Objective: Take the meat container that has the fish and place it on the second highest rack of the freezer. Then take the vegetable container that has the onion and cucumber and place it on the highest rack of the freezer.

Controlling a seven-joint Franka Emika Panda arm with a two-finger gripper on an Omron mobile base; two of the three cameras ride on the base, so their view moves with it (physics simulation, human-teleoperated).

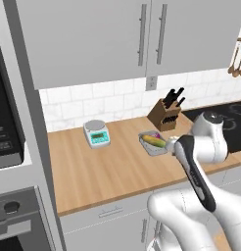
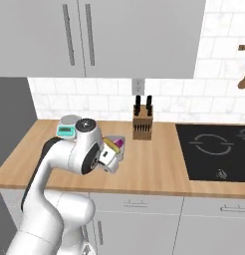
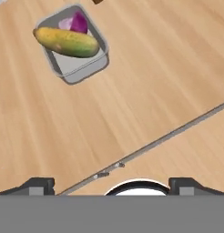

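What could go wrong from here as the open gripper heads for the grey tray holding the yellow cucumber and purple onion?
The long yellow cucumber spans nearly the whole shallow grey tray, so a tilted lift might roll it out. The small purple onion piece lies loose beside it. The wooden knife block stands close behind the tray, so an overshoot could knock it.

The white arm [image 2: 60, 164] bends forward, its claw [image 3: 109, 184] spread wide, empty.

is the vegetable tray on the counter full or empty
Full: the grey tray holds the cucumber and the onion.
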